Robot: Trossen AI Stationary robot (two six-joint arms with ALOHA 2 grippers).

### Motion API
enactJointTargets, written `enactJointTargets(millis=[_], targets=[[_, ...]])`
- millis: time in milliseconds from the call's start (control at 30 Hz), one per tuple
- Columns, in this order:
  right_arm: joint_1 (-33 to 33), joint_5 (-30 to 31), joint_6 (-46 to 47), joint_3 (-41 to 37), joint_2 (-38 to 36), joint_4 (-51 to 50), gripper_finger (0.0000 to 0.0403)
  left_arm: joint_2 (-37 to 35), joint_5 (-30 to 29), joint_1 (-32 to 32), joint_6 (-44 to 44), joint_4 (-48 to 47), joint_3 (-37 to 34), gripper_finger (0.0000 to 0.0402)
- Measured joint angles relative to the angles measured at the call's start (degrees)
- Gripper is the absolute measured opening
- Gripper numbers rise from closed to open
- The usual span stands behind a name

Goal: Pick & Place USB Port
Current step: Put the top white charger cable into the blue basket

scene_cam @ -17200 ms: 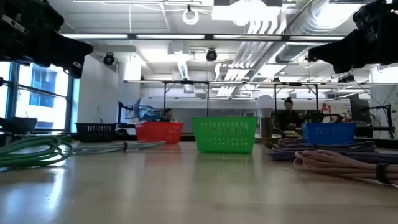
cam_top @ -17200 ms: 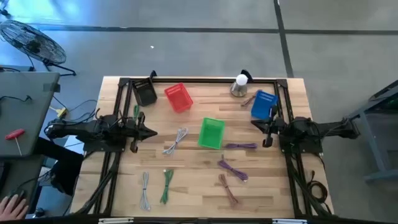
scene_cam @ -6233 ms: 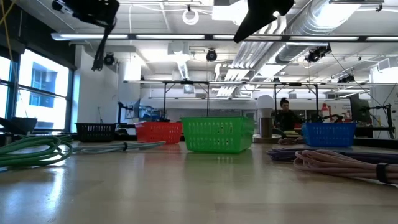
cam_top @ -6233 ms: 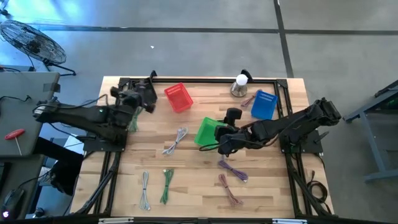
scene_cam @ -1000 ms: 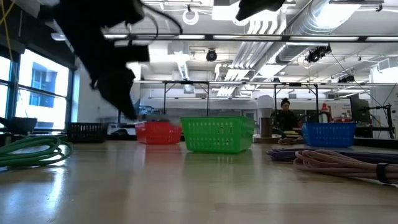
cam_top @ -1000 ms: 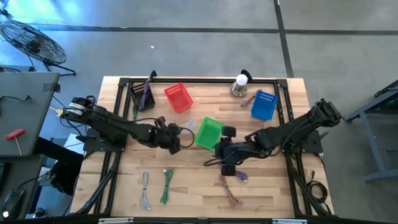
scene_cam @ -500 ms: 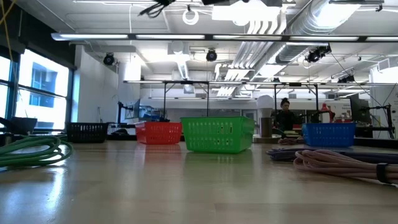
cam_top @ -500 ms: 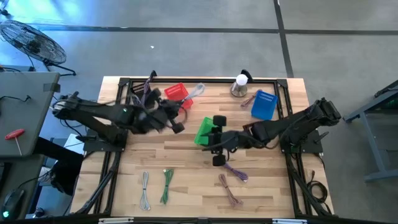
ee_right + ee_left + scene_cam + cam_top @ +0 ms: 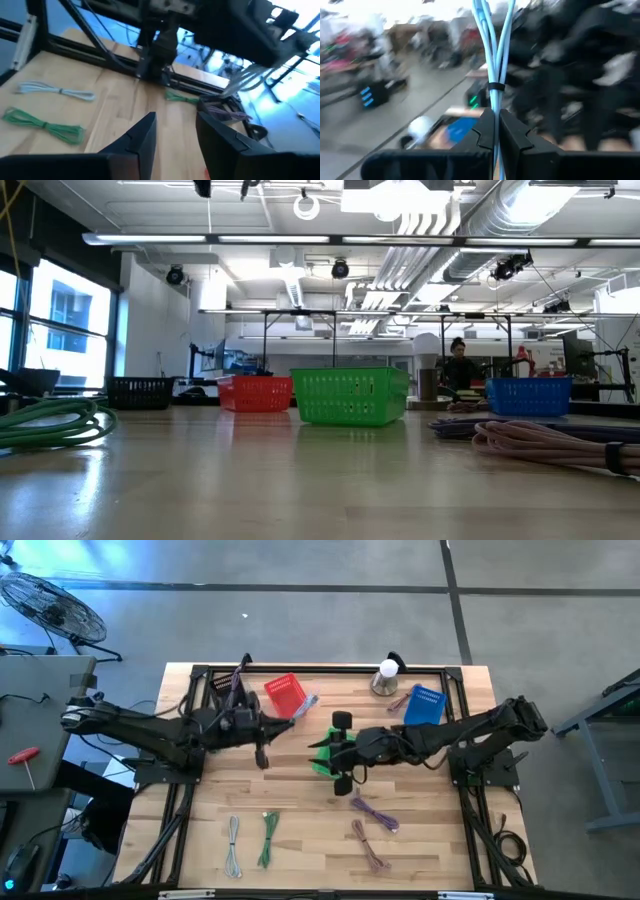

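Note:
My left gripper (image 9: 288, 720) is shut on a light grey-blue cable bundle (image 9: 306, 704), raised beside the red basket (image 9: 284, 695) at the table's far middle. In the left wrist view the bundle (image 9: 492, 45) runs out past the fingertips, bound by a black tie (image 9: 495, 86). My right gripper (image 9: 333, 750) hovers over the green basket (image 9: 320, 758) at the table's centre. Its fingers (image 9: 145, 135) stand open with nothing between them. My left gripper pinches the cable bundle between its two fingers (image 9: 484, 134), on the strands just behind the black tie (image 9: 494, 102). The bundle lies along the fingers and sticks out ahead of them. Its free end (image 9: 312, 700) points toward the table's right, clear of the table.
A black basket (image 9: 232, 696) stands at the far left, a blue basket (image 9: 424, 708) and a silver bell (image 9: 385, 678) at the far right. Purple (image 9: 370, 812), brown (image 9: 368, 846), green (image 9: 268, 838) and grey (image 9: 233, 845) cable bundles lie near the front edge.
My left gripper has risen from the middle of the table with the grey-blue bundle and swung toward the far edge, up beside the red basket; the bundle is now lifted clear. My right gripper has moved from near the purple cable toward the left, over the green basket.

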Motion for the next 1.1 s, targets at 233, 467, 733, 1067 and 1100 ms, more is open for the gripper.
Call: enactJointTargets(millis=[233,467,733,1067,1100], targets=[[-3.9,-10.9,-0.4,0.0,0.0,4.0,0.0129,2.2,8.2,0.0,-0.4,12.0,-6.7,0.0001],[-6.4,-12.3,0.1,0.0,0.0,4.9,0.0129,6.1,12.5,0.0,-0.5,15.7,-6.8,0.0001],[-6.7,-13.7,0.2,0.0,0.0,5.9,0.0129,9.3,12.5,0.0,-0.6,17.4,-6.8,0.0001],[-6.7,-16.6,-0.8,0.0,0.0,5.4,0.0053,9.5,13.4,0.0,-1.4,17.2,-6.8,0.0008],[-6.7,-16.8,-1.4,0.0,0.0,5.3,0.0031,9.5,14.1,0.0,-1.3,17.2,-6.8,0.0013]])
